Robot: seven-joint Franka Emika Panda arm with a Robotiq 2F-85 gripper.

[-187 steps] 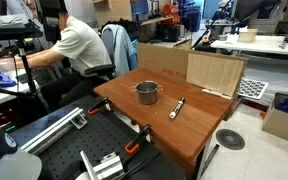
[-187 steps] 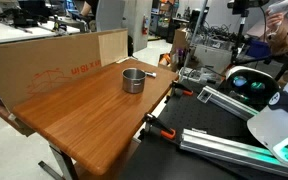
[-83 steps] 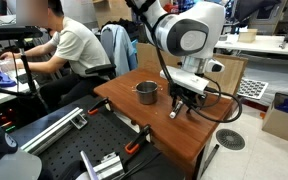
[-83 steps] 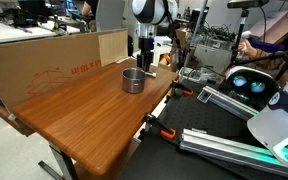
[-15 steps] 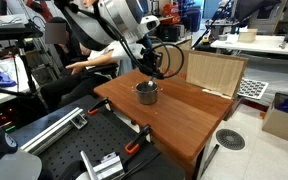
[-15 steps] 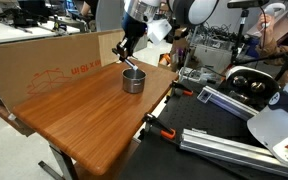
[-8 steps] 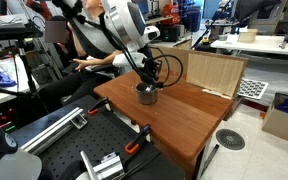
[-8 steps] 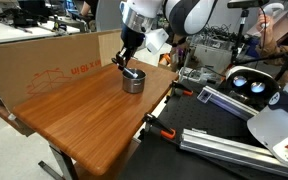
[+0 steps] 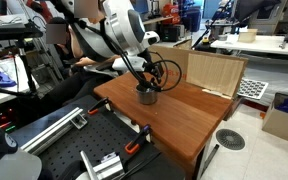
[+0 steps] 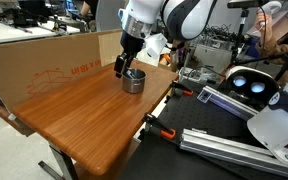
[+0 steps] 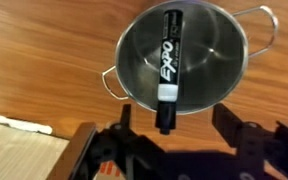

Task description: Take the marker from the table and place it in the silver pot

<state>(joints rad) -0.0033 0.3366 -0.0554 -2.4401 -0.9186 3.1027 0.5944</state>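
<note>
Hidden: the marker is plain in the wrist view but cannot be made out in the first exterior view. There the hand covers part of the mouth of the silver pot.
Cut off: the wrist view shows only the ends of the two fingers, coming up from the bottom edge. The rest of the hand is a dark mass running out of frame.
Hard to tell: whether the marker's far end rests on the pot's floor or hangs above it (the wrist view looks straight down and gives no depth).
Hand: spread wide, with one finger on either side of the marker's near end. Bare wood shows in both gaps, neither finger touches the marker, and the hand grips nothing.
Marker: a black barrel with white EXPO lettering and a whitish band. It lies lengthwise across the pot's opening, and its near end passes over the rim toward the hand.
Silver pot: upright on the surface, just beside the fingers, with a small handle showing on each of two sides.
Surface: reddish-brown wood. The pot sits near one end, and a cardboard sheet stands along an edge.
</note>
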